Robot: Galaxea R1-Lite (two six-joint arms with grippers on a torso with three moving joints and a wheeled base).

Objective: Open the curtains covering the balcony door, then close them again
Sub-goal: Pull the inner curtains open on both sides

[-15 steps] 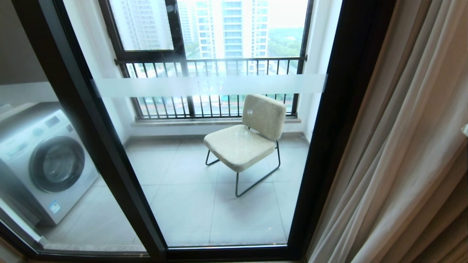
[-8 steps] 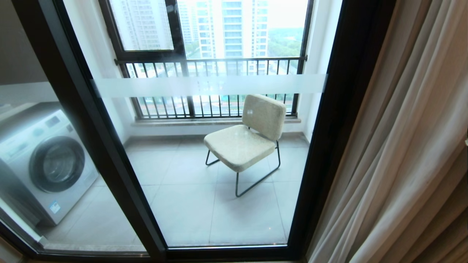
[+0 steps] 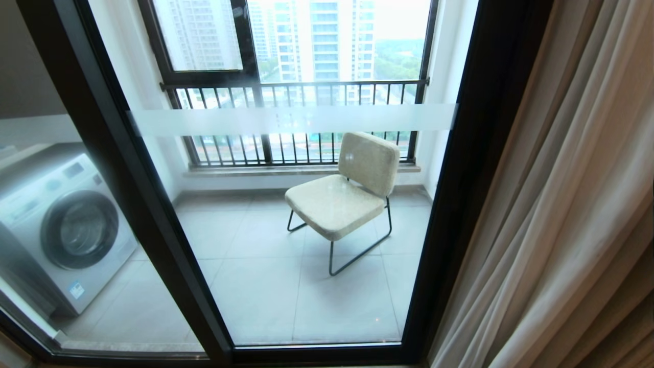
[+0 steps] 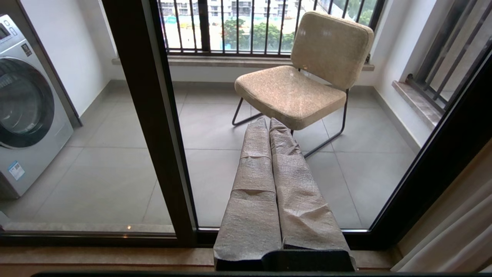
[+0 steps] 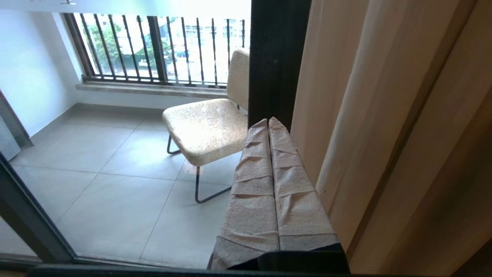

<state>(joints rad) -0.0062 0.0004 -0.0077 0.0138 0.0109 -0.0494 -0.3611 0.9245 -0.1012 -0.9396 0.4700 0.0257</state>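
The curtains (image 3: pixel 557 214) hang gathered at the right edge of your head view, leaving the balcony door (image 3: pixel 462 168) uncovered. Working left to right through the glass: a washing machine (image 3: pixel 61 230) stands at the far left, a black door frame post (image 3: pixel 127 168) follows, then a cushioned chair (image 3: pixel 347 191) sits on the tiled balcony floor (image 3: pixel 255 286) before the railing (image 3: pixel 296 122). Your left hand (image 4: pixel 268 121) is clenched on nothing, pointing at the glass. Your right hand (image 5: pixel 268 121) is likewise clenched and empty, just beside the curtain folds; contact cannot be confirmed.
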